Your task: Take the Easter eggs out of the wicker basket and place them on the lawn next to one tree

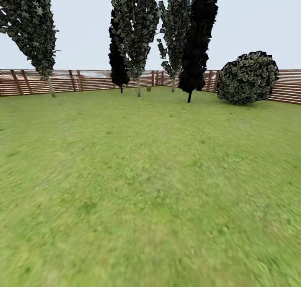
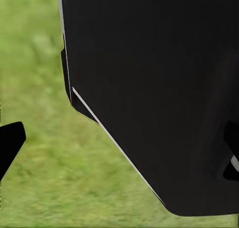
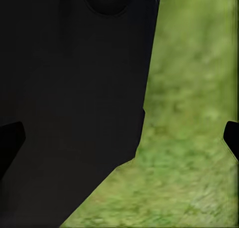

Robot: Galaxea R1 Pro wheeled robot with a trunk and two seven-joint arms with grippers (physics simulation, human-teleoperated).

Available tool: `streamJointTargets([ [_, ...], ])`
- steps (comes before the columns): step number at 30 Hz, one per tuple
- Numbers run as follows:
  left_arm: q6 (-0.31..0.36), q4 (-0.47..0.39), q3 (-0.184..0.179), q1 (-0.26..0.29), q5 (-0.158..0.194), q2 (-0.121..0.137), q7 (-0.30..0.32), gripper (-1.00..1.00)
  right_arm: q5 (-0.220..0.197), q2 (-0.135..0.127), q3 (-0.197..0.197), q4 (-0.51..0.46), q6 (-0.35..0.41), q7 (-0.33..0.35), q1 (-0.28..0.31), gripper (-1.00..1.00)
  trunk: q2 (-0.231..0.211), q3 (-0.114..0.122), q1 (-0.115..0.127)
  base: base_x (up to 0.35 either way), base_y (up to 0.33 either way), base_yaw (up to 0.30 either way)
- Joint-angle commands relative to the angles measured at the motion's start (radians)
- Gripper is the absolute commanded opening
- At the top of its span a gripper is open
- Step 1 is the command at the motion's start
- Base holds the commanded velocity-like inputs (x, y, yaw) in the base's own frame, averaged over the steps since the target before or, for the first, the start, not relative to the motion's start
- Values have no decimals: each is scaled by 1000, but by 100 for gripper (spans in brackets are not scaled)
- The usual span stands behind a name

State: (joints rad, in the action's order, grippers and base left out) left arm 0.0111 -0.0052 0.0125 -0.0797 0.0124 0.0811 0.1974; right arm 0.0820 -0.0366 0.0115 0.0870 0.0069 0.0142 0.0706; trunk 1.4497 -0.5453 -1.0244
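Observation:
The lawn (image 1: 150, 186) stretches wide and green ahead of me in the head view. Several trees stand at its far end: a leaning one at the left (image 1: 35, 27), a tall one in the middle (image 1: 136, 27), and a near-black one (image 1: 198, 40) to its right. The three Easter eggs are out of view, and the wicker basket is small and far off near the back fence. In the left wrist view my left gripper (image 2: 119, 145) is open over grass, with nothing between its black fingertips (image 2: 11, 143). My right gripper (image 3: 119, 140) is open too, one fingertip (image 3: 232, 138) over grass.
A brown slatted fence (image 1: 83, 81) closes the far edge of the lawn. A round dark bush (image 1: 248, 78) sits at the back right. My own black body (image 2: 159, 88) fills much of both wrist views (image 3: 69, 88).

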Motion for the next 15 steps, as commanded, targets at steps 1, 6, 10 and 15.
streamJointTargets([
  [1,1,-1,1,0,1,0,4,100,9,0,0,2,1,2,1,100,0,-1,-1,336,0,25],
  [6,1,-1,1,0,1,0,4,100,9,-1,1,2,1,3,1,100,0,-1,-1,336,0,10],
  [10,1,-1,1,0,1,0,4,100,9,-2,1,1,1,3,1,100,0,-1,-1,336,0,1],
  [15,1,-1,1,0,1,0,4,100,9,-2,0,1,1,2,1,100,0,-1,-1,337,0,0],
])
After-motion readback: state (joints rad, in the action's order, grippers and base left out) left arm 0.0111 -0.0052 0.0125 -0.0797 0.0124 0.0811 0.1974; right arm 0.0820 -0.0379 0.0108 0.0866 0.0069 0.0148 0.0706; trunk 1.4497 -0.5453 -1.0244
